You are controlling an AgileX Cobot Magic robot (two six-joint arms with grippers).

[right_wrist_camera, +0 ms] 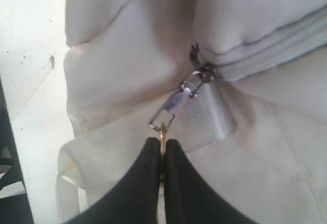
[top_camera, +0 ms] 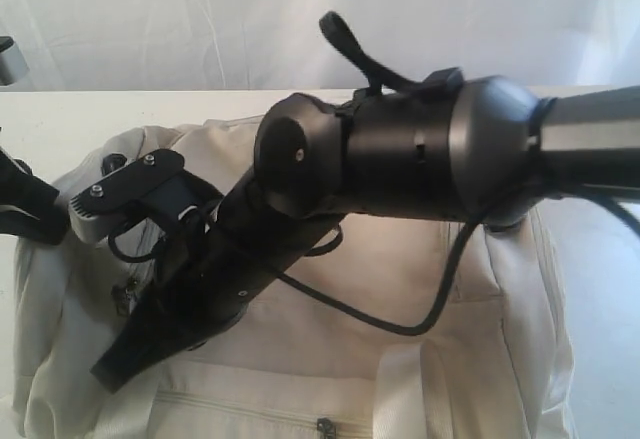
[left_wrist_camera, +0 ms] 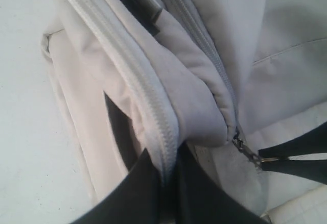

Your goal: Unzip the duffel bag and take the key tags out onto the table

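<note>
On the table (top_camera: 60, 124): duffel bag (top_camera: 400, 259) lying flat, filling most of the exterior view, partly hidden by the right arm (top_camera: 430, 149) reaching across it toward the left end.

Right gripper (right_wrist_camera: 162, 142): fingers pressed together, tips pinching the ring at the end of the metal zipper pull (right_wrist_camera: 176, 104). Pull stretched taut from its slider at the end of the grey zipper (right_wrist_camera: 265, 60). Fabric bunched around that end.

Left gripper (left_wrist_camera: 166, 157): fingers closed tight on the bag's edge, with one zipper track running down between them. Right gripper's tips visible just beside, on the pull. The two zipper tracks stand apart here, with a fold of cream fabric between them and a dark gap further along.
</note>
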